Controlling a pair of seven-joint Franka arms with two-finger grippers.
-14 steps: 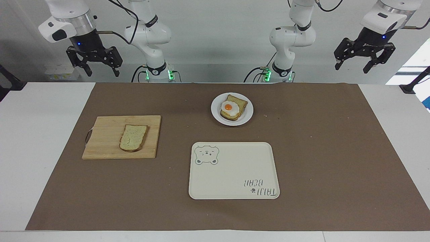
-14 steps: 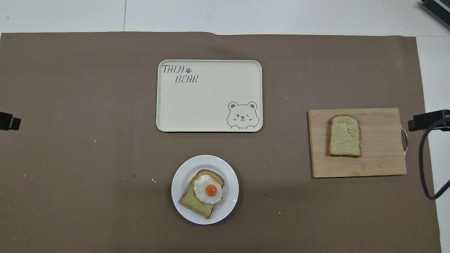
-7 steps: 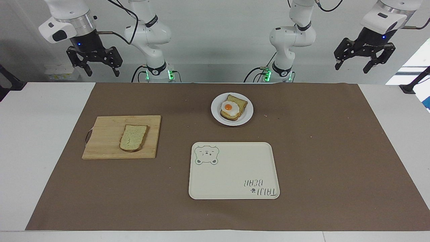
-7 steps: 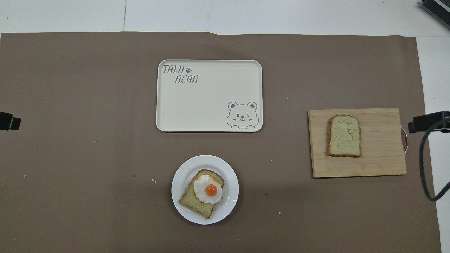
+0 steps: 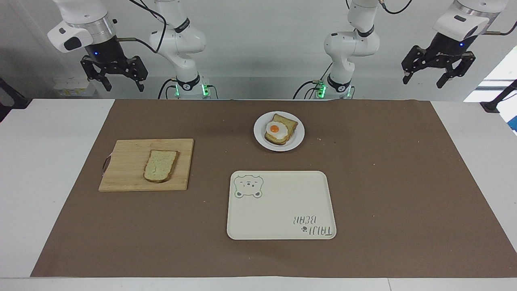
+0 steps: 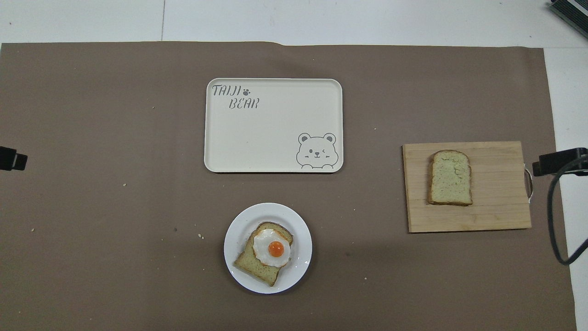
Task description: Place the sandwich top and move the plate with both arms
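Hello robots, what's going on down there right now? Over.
Left gripper and right gripper open, empty, raised at their own ends. Sandwich top on the cutting board; plate holds egg toast. Nothing in the way.

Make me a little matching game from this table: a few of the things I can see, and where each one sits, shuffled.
Things:
1. sandwich top
2. fried egg
3. plate
4. tray

Places:
A. farther from the robots than the plate, nothing on it
B. on the bread slice on the plate
C. on the wooden cutting board
D. nearest the robots, between the two arm bases

Pairs: 1-C, 2-B, 3-D, 4-A
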